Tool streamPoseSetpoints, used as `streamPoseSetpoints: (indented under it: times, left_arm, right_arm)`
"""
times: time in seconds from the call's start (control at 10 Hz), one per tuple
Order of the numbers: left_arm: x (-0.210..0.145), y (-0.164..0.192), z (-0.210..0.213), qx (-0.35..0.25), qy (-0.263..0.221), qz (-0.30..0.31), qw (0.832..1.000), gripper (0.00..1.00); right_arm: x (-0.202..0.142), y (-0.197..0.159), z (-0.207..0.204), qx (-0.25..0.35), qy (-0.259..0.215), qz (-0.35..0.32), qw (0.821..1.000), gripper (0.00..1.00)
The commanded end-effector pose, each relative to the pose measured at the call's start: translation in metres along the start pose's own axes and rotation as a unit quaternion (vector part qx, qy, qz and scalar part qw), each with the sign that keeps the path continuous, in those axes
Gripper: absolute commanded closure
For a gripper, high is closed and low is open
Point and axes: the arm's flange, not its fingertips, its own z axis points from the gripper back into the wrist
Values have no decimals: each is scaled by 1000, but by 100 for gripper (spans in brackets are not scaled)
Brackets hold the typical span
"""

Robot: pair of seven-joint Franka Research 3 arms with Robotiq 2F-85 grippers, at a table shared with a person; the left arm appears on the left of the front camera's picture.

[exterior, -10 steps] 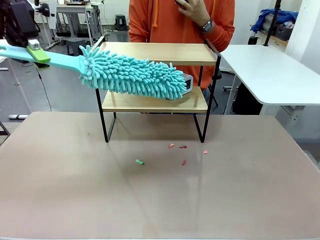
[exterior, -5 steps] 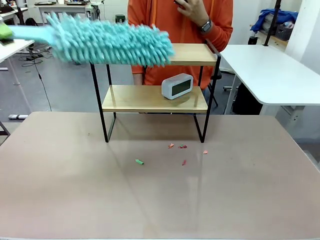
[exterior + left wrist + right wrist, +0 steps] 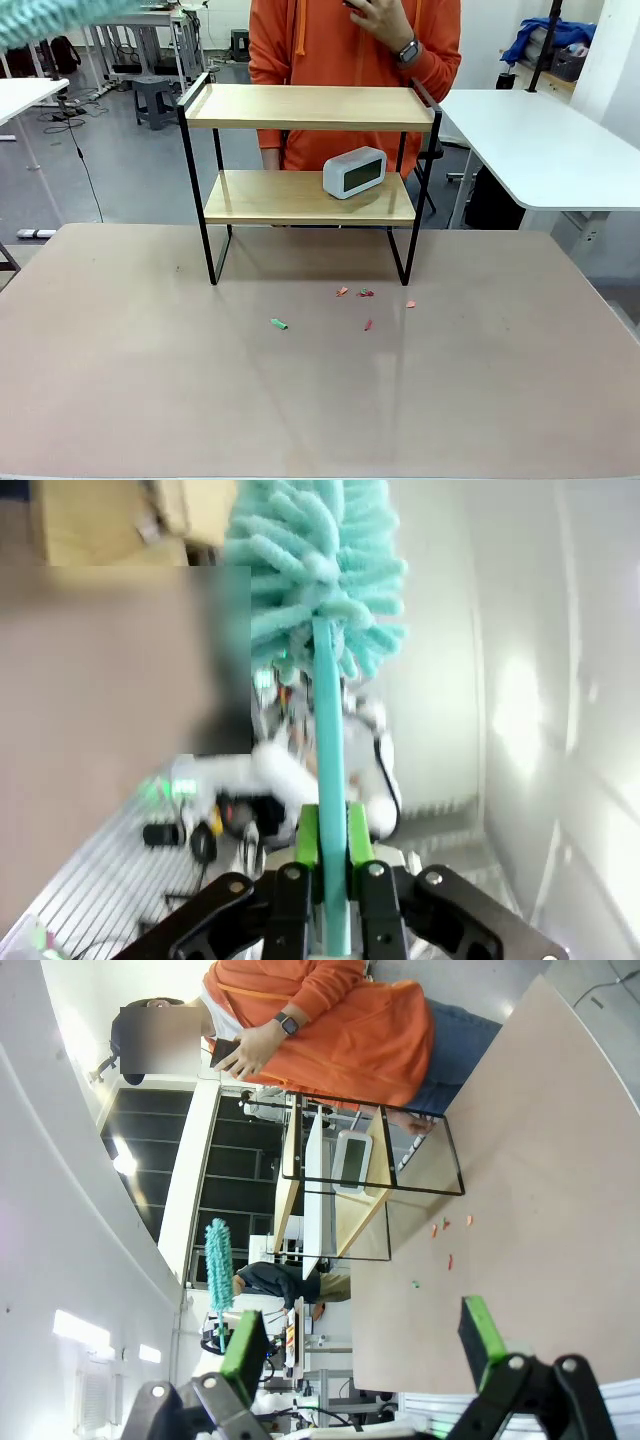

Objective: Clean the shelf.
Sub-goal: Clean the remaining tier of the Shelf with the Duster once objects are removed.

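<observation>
The shelf (image 3: 305, 106) stands at the middle of the worktop's (image 3: 150, 400) far edge. Both of its wooden boards look bare, except for a small white clock (image 3: 354, 171) set toward the right end of the lower board. A person (image 3: 350, 40) in orange is seen just behind it.

The teal duster (image 3: 40, 18) is held high, off the worktop's far-left corner and well apart from the shelf. In the left wrist view its handle is clamped between the green pads of the left tool (image 3: 333, 837), which is closed tight on it, and the fluffy head (image 3: 315, 570) points away from the wrist. The right tool (image 3: 362, 1340) is spread wide with nothing in it, and is kept back from the shelf (image 3: 330, 1190).

A few small coloured scraps (image 3: 365, 293) lie on the worktop just in front of the shelf, toward its right legs.

The moment is judged to fall between strokes, or after the last one. No scraps can be made out on the boards, though the view is too coarse for certainty. If another pass is wanted, the duster head would have to be brought down flat onto a board. On the lower board it would have to be slipped in under the top board and kept from knocking the clock.
</observation>
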Motion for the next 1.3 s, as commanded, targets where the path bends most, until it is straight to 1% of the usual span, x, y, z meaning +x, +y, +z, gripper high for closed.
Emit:
streamPoseSetpoints:
  times: [0.0, 0.1, 0.2, 0.3, 0.4, 0.5, 0.6, 0.7, 0.8, 0.9, 1.2]
  left_arm:
    - [8, 29, -12, 18, -180, 59, 982, 100]
    - [17, 47, -8, 54, -190, 87, 977, 100]
    - [30, 68, -18, 121, -165, 104, 973, 100]
    - [45, 83, -35, 167, -156, 113, 967, 100]
    - [61, 99, -50, 222, -157, 108, 956, 100]
    - [75, 118, -70, 328, -161, 85, 927, 100]
    - [84, 133, -84, 375, -136, 65, 915, 100]
    - [90, 144, -93, 425, -141, 27, 894, 100]
    - [94, 150, -102, 455, -147, -6, 878, 100]
    - [92, 138, -96, 378, -147, 47, 913, 100]
    - [92, 138, -96, 378, -147, 47, 913, 100]
  right_arm:
    - [1, 2, 2, 13, -9, 13, 1000, 0]
    - [1, 2, 2, 13, -9, 13, 1000, 0]
    - [1, 2, 2, 13, -9, 13, 1000, 0]
    - [1, 2, 2, 13, -9, 13, 1000, 0]
    - [1, 2, 2, 13, -9, 13, 1000, 0]
    - [1, 2, 2, 13, -9, 13, 1000, 0]
    - [1, 2, 2, 13, -9, 13, 1000, 0]
    - [1, 2, 2, 13, -9, 13, 1000, 0]
    - [1, 2, 2, 13, -9, 13, 1000, 0]
    - [1, 2, 2, 13, -9, 13, 1000, 0]
    - [1, 2, 2, 13, -9, 13, 1000, 0]
